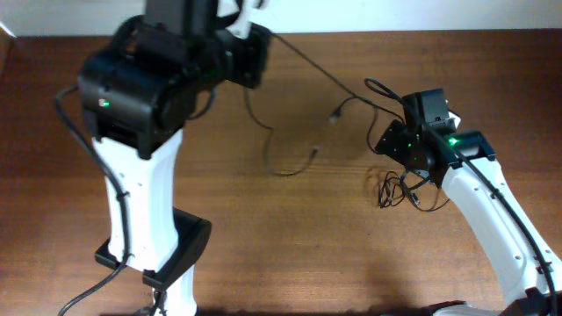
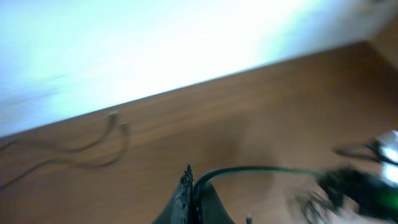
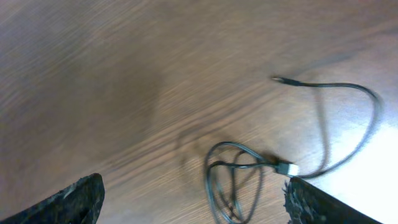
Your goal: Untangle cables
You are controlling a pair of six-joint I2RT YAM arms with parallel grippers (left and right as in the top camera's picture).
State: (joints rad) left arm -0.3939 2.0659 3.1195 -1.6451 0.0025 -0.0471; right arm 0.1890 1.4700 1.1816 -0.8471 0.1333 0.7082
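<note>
The left gripper pinches a cable stretched above the table. The right gripper gapes empty over a tangle.

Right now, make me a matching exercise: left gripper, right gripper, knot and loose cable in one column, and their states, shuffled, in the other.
Column one:
1. left gripper
2. right gripper
3. knot
4. loose cable

Column two:
A. open, fingers wide apart
B. hanging slack and curved above the middle of the table
C. shut on a taut cable
D. bunched in small loops

Pairs: 1-C, 2-A, 3-D, 4-B
</note>
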